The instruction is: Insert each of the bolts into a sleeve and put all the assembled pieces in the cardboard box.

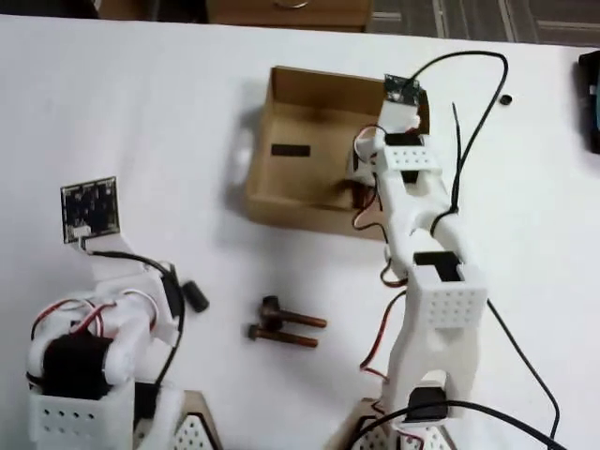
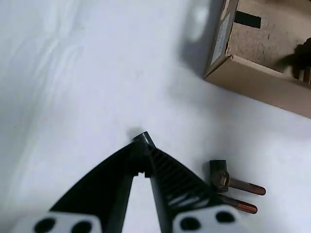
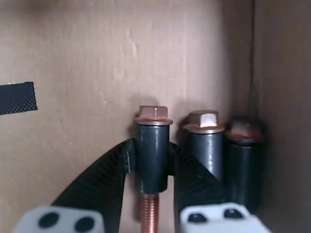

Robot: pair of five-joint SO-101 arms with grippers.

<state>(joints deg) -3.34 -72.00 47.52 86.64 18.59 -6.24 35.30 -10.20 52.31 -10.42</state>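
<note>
My right gripper point(image 3: 152, 156) is inside the cardboard box point(image 1: 300, 127) and is shut on a black sleeve point(image 3: 152, 150) with a copper bolt through it. Two more sleeved bolts point(image 3: 206, 143) stand against the box wall right beside it. My left gripper point(image 2: 142, 154) hovers over the table, shut on nothing, near a bare black sleeve point(image 2: 141, 141), which shows as a dark stub point(image 1: 195, 295) in the high view. Two copper bolts point(image 1: 284, 336) lie side by side on the table between the arms; a dark piece point(image 1: 271, 307) sits at the head of the farther one.
The box stands at the table's back middle, with a black tape strip point(image 1: 290, 150) on its floor. A small circuit board point(image 1: 90, 208) rides on the left arm. Cables point(image 1: 459, 150) trail along the right arm. A small black bit point(image 1: 506, 98) lies at the back right.
</note>
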